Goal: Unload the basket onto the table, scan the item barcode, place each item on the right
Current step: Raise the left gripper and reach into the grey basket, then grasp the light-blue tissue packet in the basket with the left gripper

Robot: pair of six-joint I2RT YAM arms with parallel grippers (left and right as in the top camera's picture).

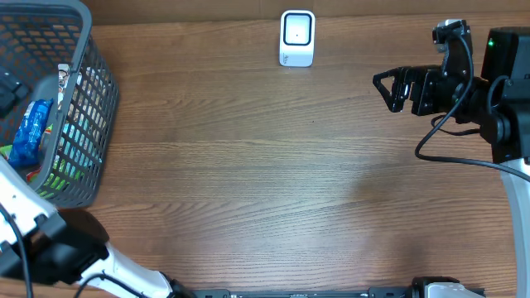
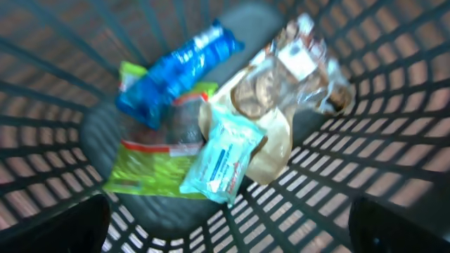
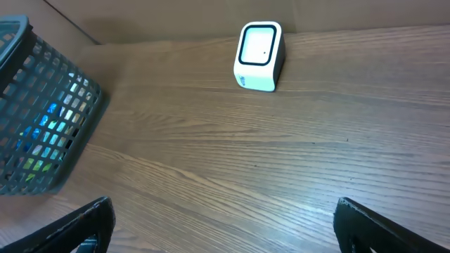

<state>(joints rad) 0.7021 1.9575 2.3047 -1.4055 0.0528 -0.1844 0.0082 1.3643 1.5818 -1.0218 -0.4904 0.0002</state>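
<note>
We are holding the left gripper (image 2: 226, 223), spread wide, over packets (image 2: 221, 158) overlapping at frame centre. We are risking grabbing two together.

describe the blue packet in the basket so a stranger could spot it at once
Look into the dark grey plastic mesh basket at the left end of the wooden table. Atop the pile inside lies a long crinkly plastic wrapper, set diagonally. It alone is deep blue; the neighbouring sachet is pale teal, the flat pack lime green.

No print can be read (the packets (image 2: 214, 158) are blurred).
</note>
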